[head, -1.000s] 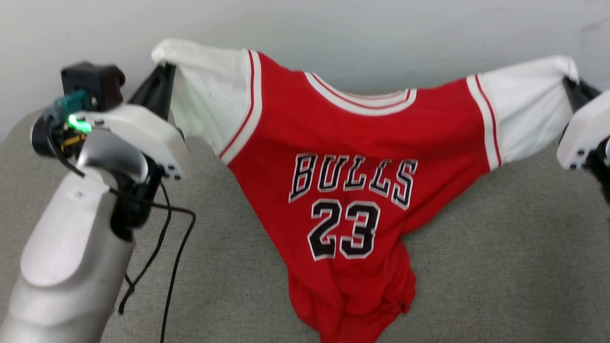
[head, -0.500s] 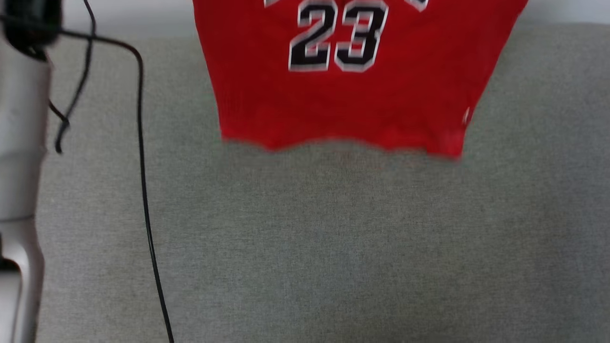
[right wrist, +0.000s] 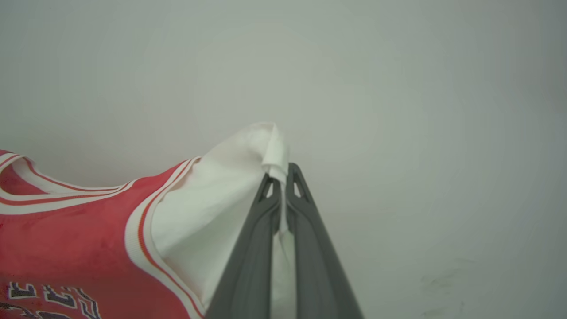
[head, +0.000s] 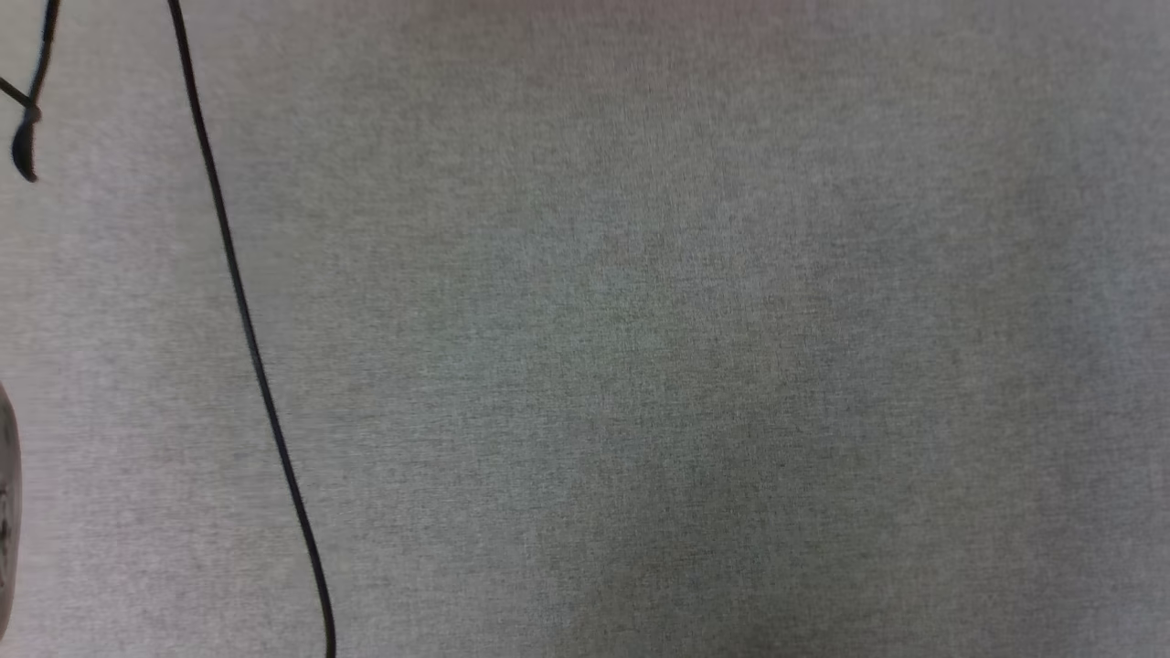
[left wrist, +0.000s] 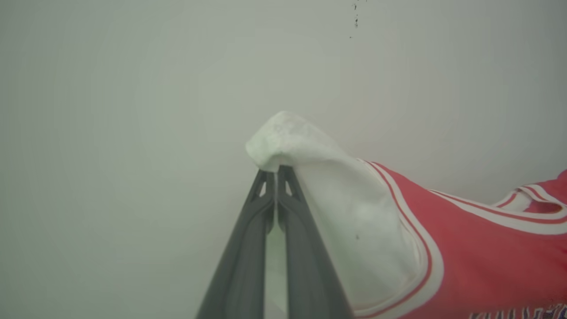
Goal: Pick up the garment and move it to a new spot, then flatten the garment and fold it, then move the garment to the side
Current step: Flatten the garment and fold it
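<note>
Left wrist view shows the left gripper [left wrist: 277, 170] clamped tight on one white sleeve tip of the garment [left wrist: 465, 261], the right gripper [right wrist: 283, 170] likewise on the other: soft, light cloth, probably sagging between them, well held there.

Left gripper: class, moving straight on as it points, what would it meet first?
The left gripper, shut on the garment by a white sleeve, points at the wall: probably that, though depth is unclear.

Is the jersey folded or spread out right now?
Spread, not folded: the jersey hangs stretched between the left gripper and the right gripper, each shut on a white sleeve tip.
</note>
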Tool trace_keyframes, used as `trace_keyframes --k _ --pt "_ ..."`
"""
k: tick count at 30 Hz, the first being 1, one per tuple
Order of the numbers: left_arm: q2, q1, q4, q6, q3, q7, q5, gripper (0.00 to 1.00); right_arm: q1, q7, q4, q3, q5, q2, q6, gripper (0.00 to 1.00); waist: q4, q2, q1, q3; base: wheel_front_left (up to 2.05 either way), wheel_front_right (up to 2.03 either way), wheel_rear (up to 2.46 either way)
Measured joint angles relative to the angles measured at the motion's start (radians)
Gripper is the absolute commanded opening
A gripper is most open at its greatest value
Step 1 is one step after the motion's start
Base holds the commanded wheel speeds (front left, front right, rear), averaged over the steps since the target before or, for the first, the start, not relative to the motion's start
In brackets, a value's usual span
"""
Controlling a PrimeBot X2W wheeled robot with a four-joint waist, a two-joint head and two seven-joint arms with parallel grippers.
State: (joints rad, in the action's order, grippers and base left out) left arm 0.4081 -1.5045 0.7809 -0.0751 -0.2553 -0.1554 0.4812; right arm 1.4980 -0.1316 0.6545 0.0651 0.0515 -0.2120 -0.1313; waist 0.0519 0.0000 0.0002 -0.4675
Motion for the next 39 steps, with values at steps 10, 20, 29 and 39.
trace_keyframes --k 10,20,29,39 --pt "-0.026 0.032 0.192 -0.048 -0.026 -0.050 0.058 0.00 -0.052 0.067 0.148 -0.036 0.044 0.064 0.000 0.00 0.008 0.0000 0.0001 -0.083 0.00 0.00 0.00" --pt "-0.043 0.256 0.183 -0.054 -0.071 -0.079 0.222 0.00 -0.286 0.133 0.222 -0.127 0.184 0.068 0.000 0.00 0.002 0.0000 0.0000 -0.031 0.00 0.00 0.00" --pt "-0.008 0.578 0.051 -0.054 -0.098 -0.103 0.307 0.00 -0.585 0.167 0.154 -0.192 0.318 0.011 0.000 0.00 -0.010 0.0000 -0.0003 0.076 0.00 0.00 0.00" --pt "-0.017 1.004 -0.141 -0.032 -0.006 -0.105 0.297 0.00 -0.975 0.132 0.000 -0.173 0.382 -0.039 0.000 0.00 -0.022 0.0000 -0.0004 0.240 0.00 0.00 0.00"
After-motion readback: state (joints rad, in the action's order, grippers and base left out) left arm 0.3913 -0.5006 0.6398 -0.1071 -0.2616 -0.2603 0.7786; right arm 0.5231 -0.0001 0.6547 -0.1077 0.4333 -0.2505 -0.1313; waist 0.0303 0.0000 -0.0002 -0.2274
